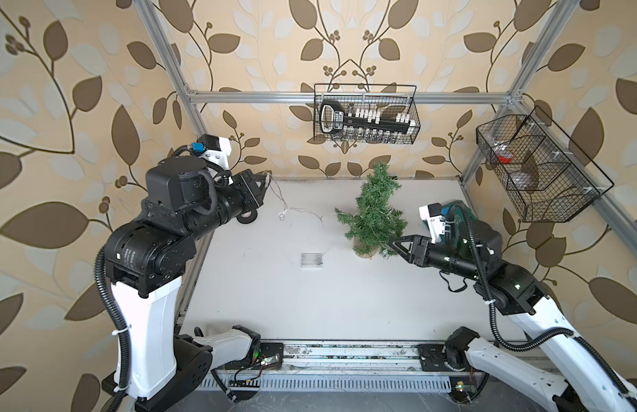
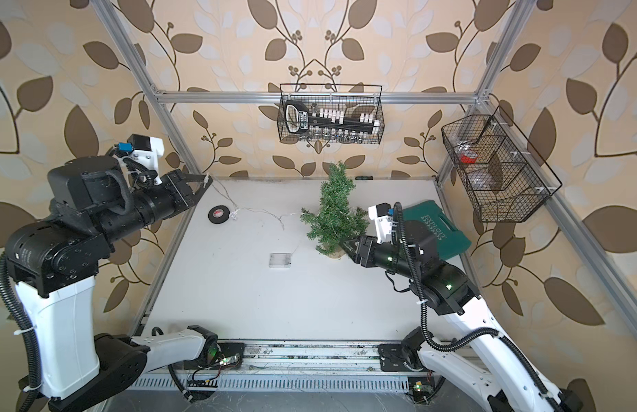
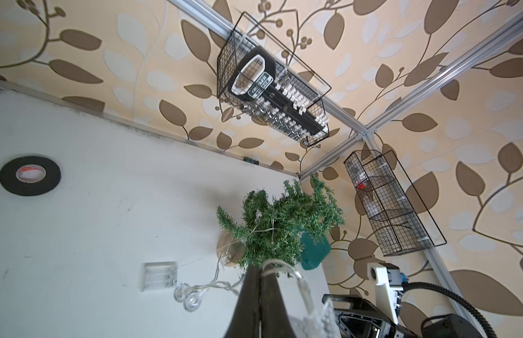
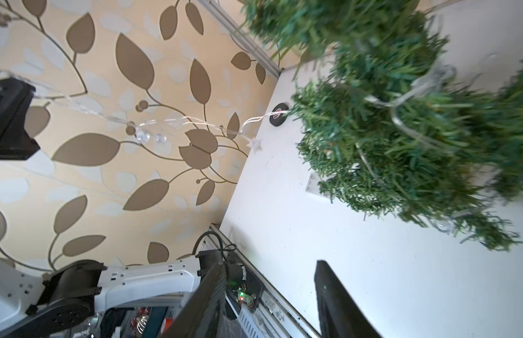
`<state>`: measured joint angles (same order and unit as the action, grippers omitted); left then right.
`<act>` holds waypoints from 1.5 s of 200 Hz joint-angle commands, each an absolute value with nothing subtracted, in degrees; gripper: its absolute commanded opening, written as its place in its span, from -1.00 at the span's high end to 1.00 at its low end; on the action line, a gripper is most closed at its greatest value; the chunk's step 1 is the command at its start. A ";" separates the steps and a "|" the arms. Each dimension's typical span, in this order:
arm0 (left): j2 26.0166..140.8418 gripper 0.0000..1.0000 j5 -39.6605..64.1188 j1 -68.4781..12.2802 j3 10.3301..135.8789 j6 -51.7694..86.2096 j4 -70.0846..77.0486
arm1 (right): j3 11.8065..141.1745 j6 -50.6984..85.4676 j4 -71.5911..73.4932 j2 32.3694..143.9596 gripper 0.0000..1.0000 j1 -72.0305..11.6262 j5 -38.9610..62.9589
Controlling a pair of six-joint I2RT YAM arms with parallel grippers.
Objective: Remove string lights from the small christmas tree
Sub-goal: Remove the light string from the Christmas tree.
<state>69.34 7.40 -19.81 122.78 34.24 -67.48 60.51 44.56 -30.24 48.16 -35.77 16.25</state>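
The small christmas tree (image 1: 376,214) (image 2: 333,214) stands upright on its tan base at the back right of the white table (image 1: 310,303). The string lights (image 1: 302,210) (image 2: 260,210) run as a thin wire with clear bulbs from the tree's left side up to my left gripper (image 1: 265,176) (image 2: 204,180), which is raised at the back left and shut on the wire (image 3: 283,267). More wire still winds through the branches (image 4: 401,99). The clear battery box (image 1: 311,259) (image 3: 160,276) lies flat on the table. My right gripper (image 1: 392,244) (image 4: 270,263) is open and empty beside the tree's lower right branches.
A black tape roll (image 1: 246,217) (image 2: 218,214) lies at the back left, under the left gripper. A green case (image 2: 438,228) sits behind the right arm. A wire basket (image 1: 365,114) hangs on the back wall and another wire basket (image 1: 538,167) on the right wall.
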 commanded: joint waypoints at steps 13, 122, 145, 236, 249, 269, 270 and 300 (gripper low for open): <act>64.16 1.00 11.59 -19.69 114.73 38.32 -67.51 | 61.35 52.54 -21.77 54.77 -0.18 -50.45 2.61; 60.75 1.00 12.19 -19.69 111.28 36.65 -71.51 | 70.47 64.64 -14.25 75.55 -0.29 -59.03 -18.26; 60.04 1.00 11.38 -19.64 110.42 36.43 -71.07 | 73.01 65.81 -14.36 79.28 -0.29 -58.91 -20.63; 59.94 1.00 10.75 -19.64 107.75 36.12 -68.60 | 83.23 71.54 -16.87 91.75 -0.29 -58.86 -26.50; 59.81 1.00 10.69 -19.69 107.32 36.00 -68.30 | 83.96 71.54 -17.02 92.82 -0.27 -58.86 -26.59; 59.51 1.00 10.03 -19.68 107.13 35.66 -68.03 | 84.15 71.70 -18.19 93.23 -0.25 -58.87 -27.48; 59.51 1.00 9.98 -19.64 107.14 35.67 -68.03 | 84.13 71.75 -18.23 93.24 -0.25 -58.88 -27.54; 59.68 1.00 9.38 -19.66 107.53 35.00 -68.38 | 82.98 72.09 -17.87 93.37 -0.12 -58.46 -28.07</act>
<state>60.07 10.90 -19.81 107.37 36.91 -70.06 82.56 70.37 -16.97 92.79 -58.81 -26.20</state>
